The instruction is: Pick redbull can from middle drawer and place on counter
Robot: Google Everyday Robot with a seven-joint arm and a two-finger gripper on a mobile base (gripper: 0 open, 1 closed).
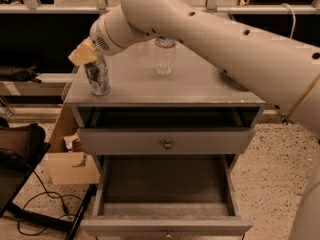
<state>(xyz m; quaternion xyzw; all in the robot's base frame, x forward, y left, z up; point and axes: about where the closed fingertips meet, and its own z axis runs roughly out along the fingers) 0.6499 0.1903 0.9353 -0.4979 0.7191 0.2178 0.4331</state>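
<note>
The can [99, 76] stands upright on the tabletop [200, 86] near the front left corner, long axis vertical, top up. The pincer [83, 54] sits at the can's top; whether it grips cannot be told. The arm [225, 39] rises leftward from the right, then bends down to the can.

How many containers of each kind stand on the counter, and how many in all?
Cans: 1, the redbull can at the left front of the counter.
Bottles: 1, the water bottle, further back near the middle.
Total: 2.
The gripper is at the can's top.
</note>
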